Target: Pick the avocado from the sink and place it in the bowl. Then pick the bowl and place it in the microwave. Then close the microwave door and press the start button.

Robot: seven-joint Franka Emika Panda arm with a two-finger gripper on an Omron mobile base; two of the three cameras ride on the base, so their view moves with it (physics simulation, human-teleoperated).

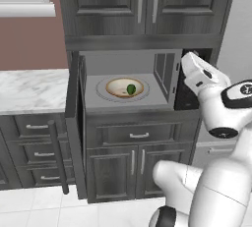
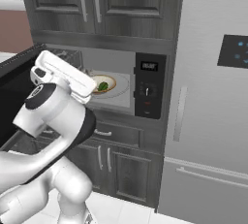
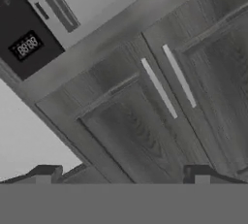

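The avocado (image 1: 131,89) is a small dark-green rounded fruit lying inside the bowl (image 1: 116,91), toward the bowl's 3 o'clock side in the left base view. The bowl is shallow, tan-rimmed and cream inside, and sits on the round grey turntable (image 1: 102,87) in the microwave (image 1: 129,104) cavity. The microwave door (image 1: 74,123) stands swung open at the cavity's 9 o'clock side, seen edge-on, with its long dark handle (image 1: 58,157) lower down. In the right base view the arm's white hand covers the bowl's 9 o'clock half (the avocado (image 2: 102,87) peeks out just past it). The black control panel (image 2: 148,92) lies at 3 o'clock of the cavity; its buttons are too small to read. The tool (image 3: 122,177) is spread wide, pinching nothing, its tips facing the grey wood cabinet doors (image 3: 145,121). A marble surface (image 1: 29,88) is cut off at the left edge.
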